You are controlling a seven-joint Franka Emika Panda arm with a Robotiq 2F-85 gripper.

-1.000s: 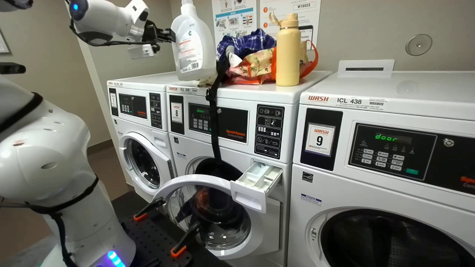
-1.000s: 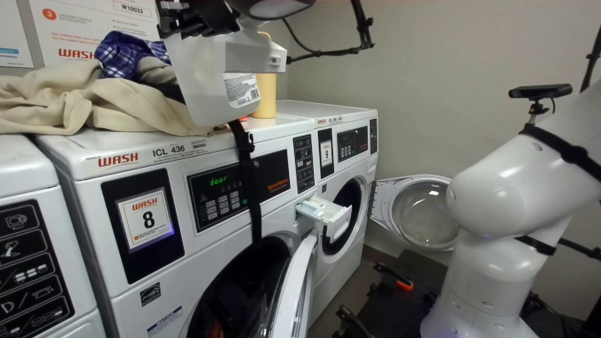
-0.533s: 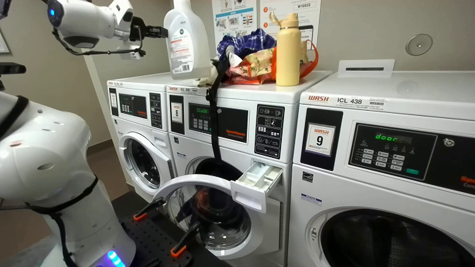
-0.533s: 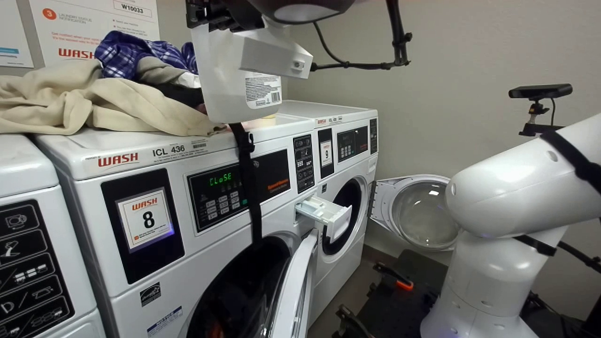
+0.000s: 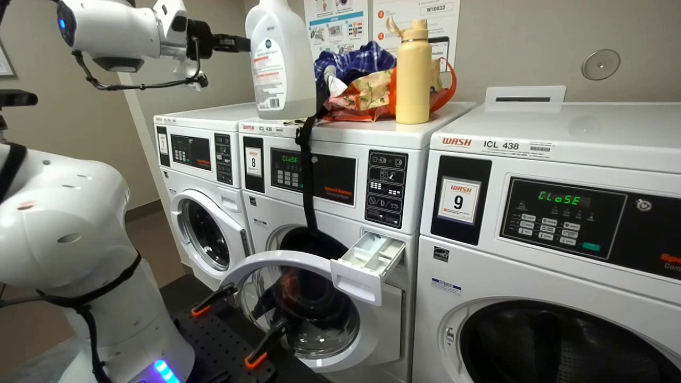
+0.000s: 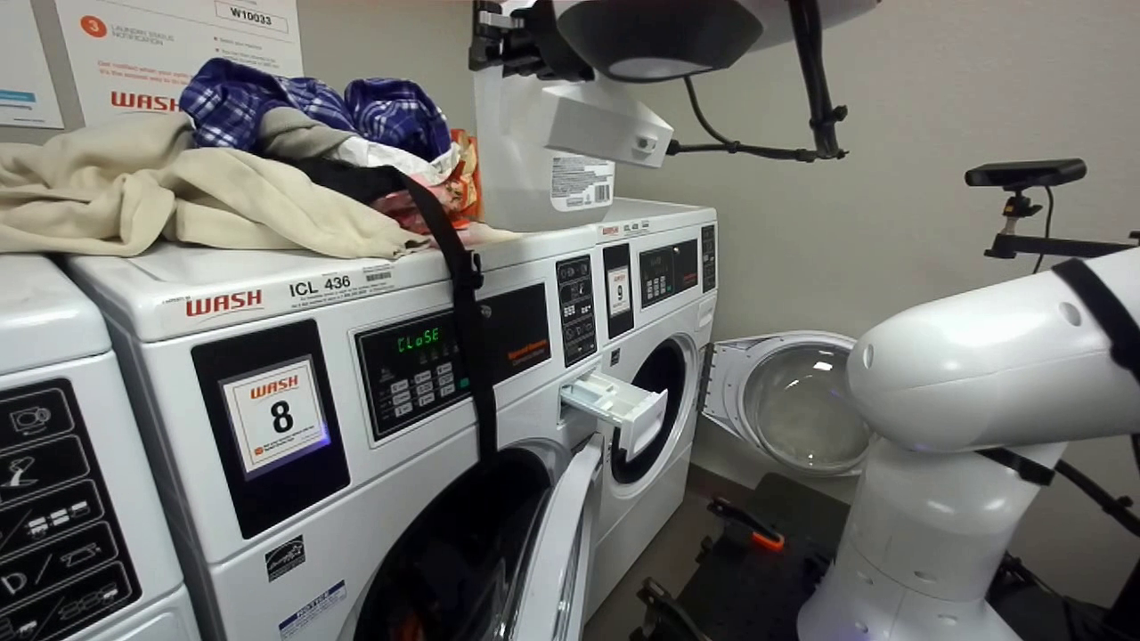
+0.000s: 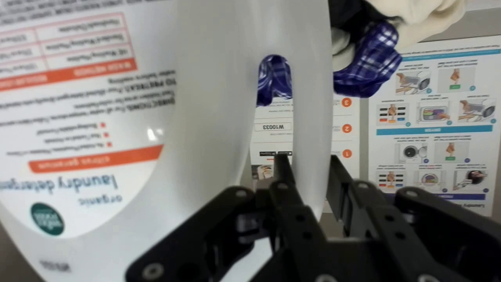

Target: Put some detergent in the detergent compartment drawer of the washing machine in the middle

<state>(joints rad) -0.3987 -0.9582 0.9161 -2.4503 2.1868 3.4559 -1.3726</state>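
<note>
The detergent jug (image 5: 279,58), whitish and translucent, hangs upright in the air by the washer tops; it also shows in an exterior view (image 6: 512,174) and fills the left of the wrist view (image 7: 211,98). My gripper (image 5: 240,43) is shut on its handle; the fingers (image 7: 308,162) press both sides of it in the wrist view. In an exterior view the gripper (image 6: 508,31) partly hides the jug's top. The detergent compartment drawer (image 5: 356,282) is pulled out from the washing machine in the middle (image 5: 340,217); both show in an exterior view too, drawer (image 6: 643,423) and machine (image 6: 392,481). The drawer lies lower than the jug.
A yellow bottle (image 5: 413,80) and a bag with clothes (image 5: 367,96) stand on the middle washer. A beige cloth (image 6: 178,200) lies there too. A black strap (image 5: 307,186) hangs down its front. Its round door (image 5: 282,259) is open below the drawer. Washer 9 (image 5: 511,157) stands beside it.
The jug, held throughout, has swung from tilted to upright. In an exterior view it has moved right. The arm's upper part has shifted with it. The drawer has not moved.
</note>
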